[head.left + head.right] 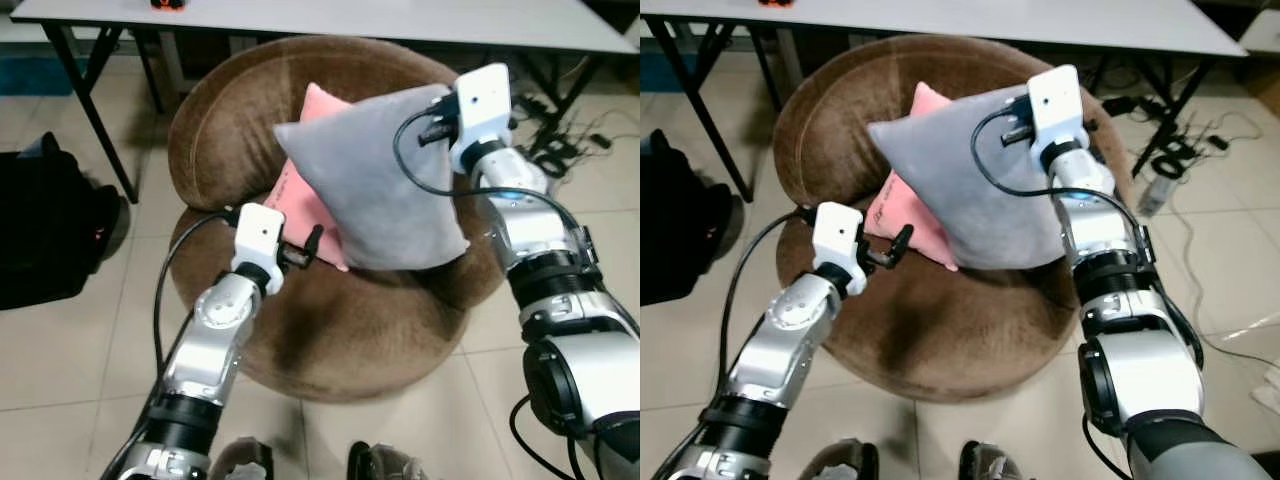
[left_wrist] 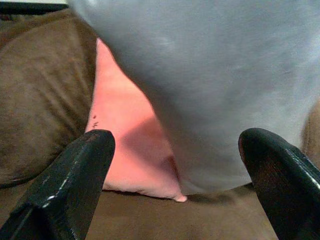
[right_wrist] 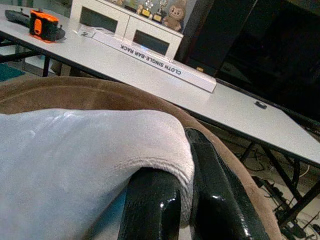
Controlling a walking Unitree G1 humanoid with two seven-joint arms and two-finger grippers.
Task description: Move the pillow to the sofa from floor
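- Two pillows sit on the brown sofa (image 1: 330, 330): grey pillow (image 1: 380, 180) pinched at its top edge by the right gripper (image 3: 187, 200).
- Left gripper (image 2: 175, 180) spread wide, just before the pink pillow (image 1: 305, 215).

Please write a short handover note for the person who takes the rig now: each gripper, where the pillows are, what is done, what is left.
Right gripper: shut on the top edge of the grey fabric pillow, at the sofa's backrest.
Left gripper: open, holding nothing, pointed at both pillows' lower edges.
Grey pillow: off the floor, on the round brown sofa, leaning on the pink pillow.
Done: pillow is on the sofa.
Left: release it, draw both arms back.
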